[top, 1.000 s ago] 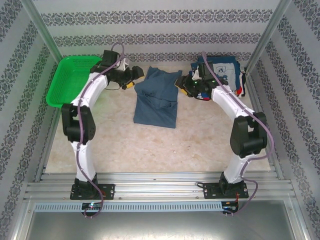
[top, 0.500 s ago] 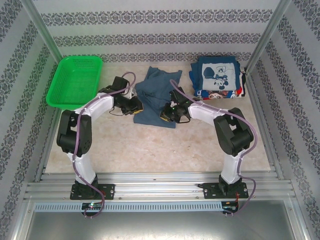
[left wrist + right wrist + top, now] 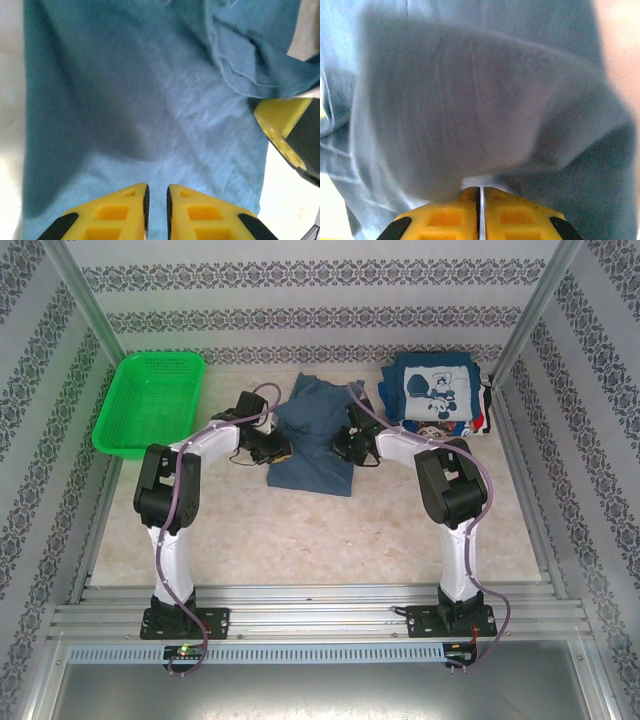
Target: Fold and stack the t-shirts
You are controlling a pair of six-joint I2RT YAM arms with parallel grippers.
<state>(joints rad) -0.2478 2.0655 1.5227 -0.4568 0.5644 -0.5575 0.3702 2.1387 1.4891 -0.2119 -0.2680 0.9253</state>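
A plain slate-blue t-shirt [image 3: 312, 440] lies partly folded in the middle of the table. My left gripper [image 3: 276, 449] sits at its left edge, its fingers nearly together with blue cloth [image 3: 150, 100] between them. At the shirt's right edge my right gripper [image 3: 345, 447] is shut on a pinch of the cloth [image 3: 470, 110], which bulges up in front of the jaws. The left gripper [image 3: 157, 189] and the right gripper [image 3: 481, 190] both show yellow fingers. A stack of navy t-shirts [image 3: 436, 392] with a white cartoon-mouse print on top rests at the back right.
A green mesh basket [image 3: 150, 400] stands at the back left. Patterned walls close in the table on three sides. One yellow finger of the right gripper [image 3: 285, 125] shows at the right of the left wrist view.
Both arms swung in from the back of the table to the blue shirt's two side edges. Both grippers went from open to shut on its cloth.
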